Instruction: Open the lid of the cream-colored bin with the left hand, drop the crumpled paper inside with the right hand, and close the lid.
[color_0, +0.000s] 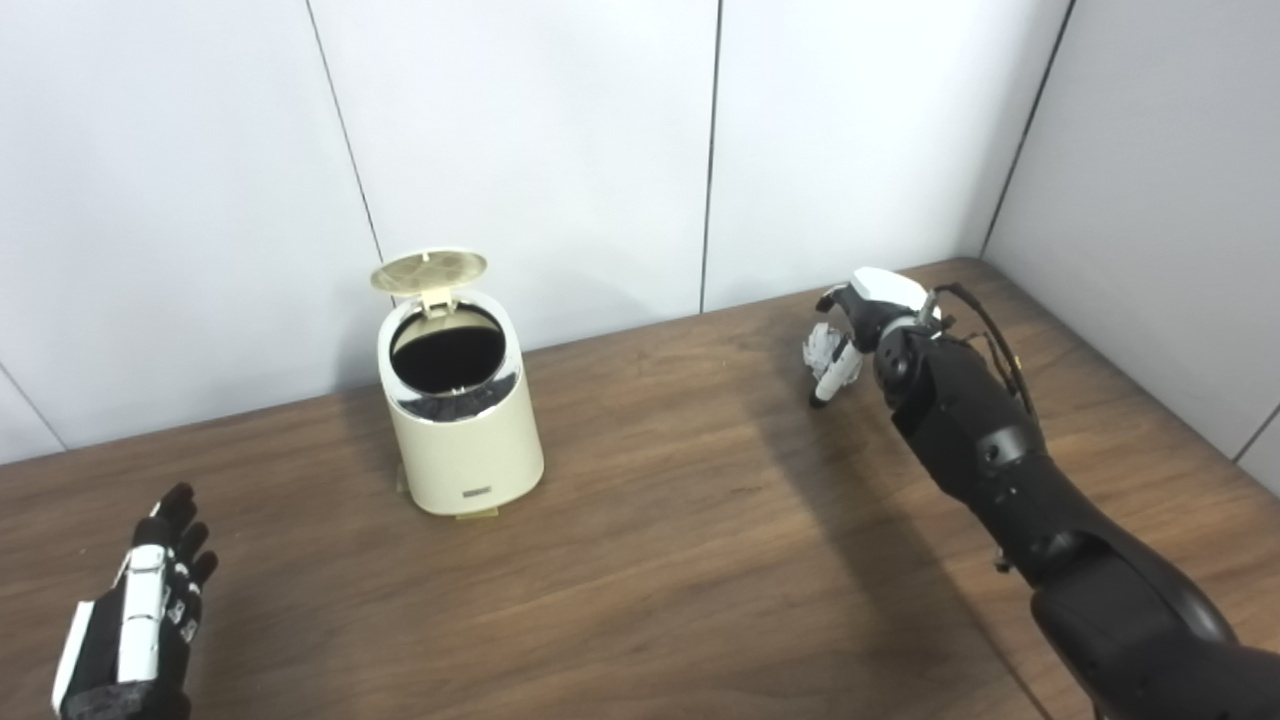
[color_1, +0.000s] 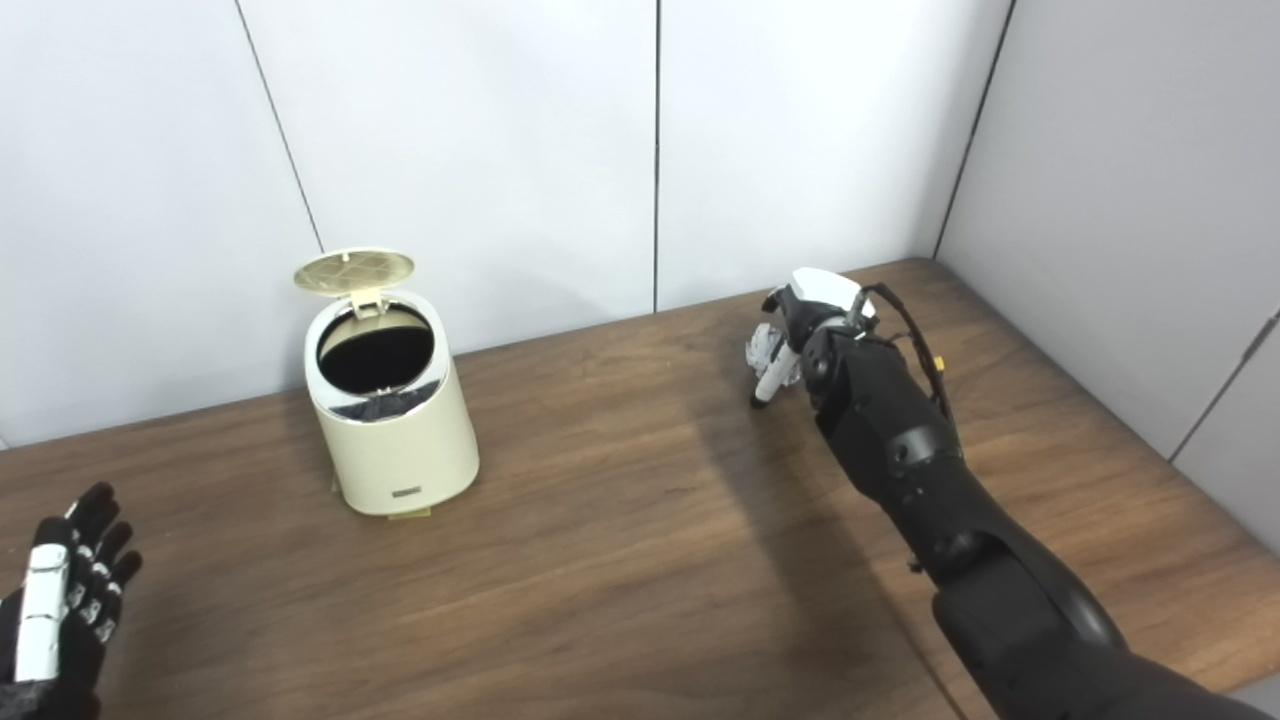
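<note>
Here, on a dark wooden table (color_0: 640, 560) set against pale wall panels, the cream-colored bin (color_0: 462, 430) serves as the landmark, standing toward the back left with its mouth exposed and dark inside. Its lid (color_0: 428, 270) is already swung up on the hinge at the bin's rear, tilted back toward the wall, so the opening step appears complete.

Well to the right of the bin, near the table's far right corner, the right hand (color_0: 858, 330) reaches down from a long black forearm, its fingers still open around the crumpled paper (color_0: 822, 350), a small white wad showing just at the hand's bin-facing side. Whether the paper is fully lifted or still resting on the wood cannot be told from either view, but the hand reads as about to grasp it.

In front of the bin and off to its left, close to the table's near edge, the left hand (color_0: 140, 610) hovers released, fingers spread and touching nothing, well apart from both bin and lid.

By this reckoning the task stands roughly at its middle: lid up, paper not yet in the right hand's grip. Left to do are the grasp, the carry across to the bin's mouth, the drop inside, and the closing of the lid.
</note>
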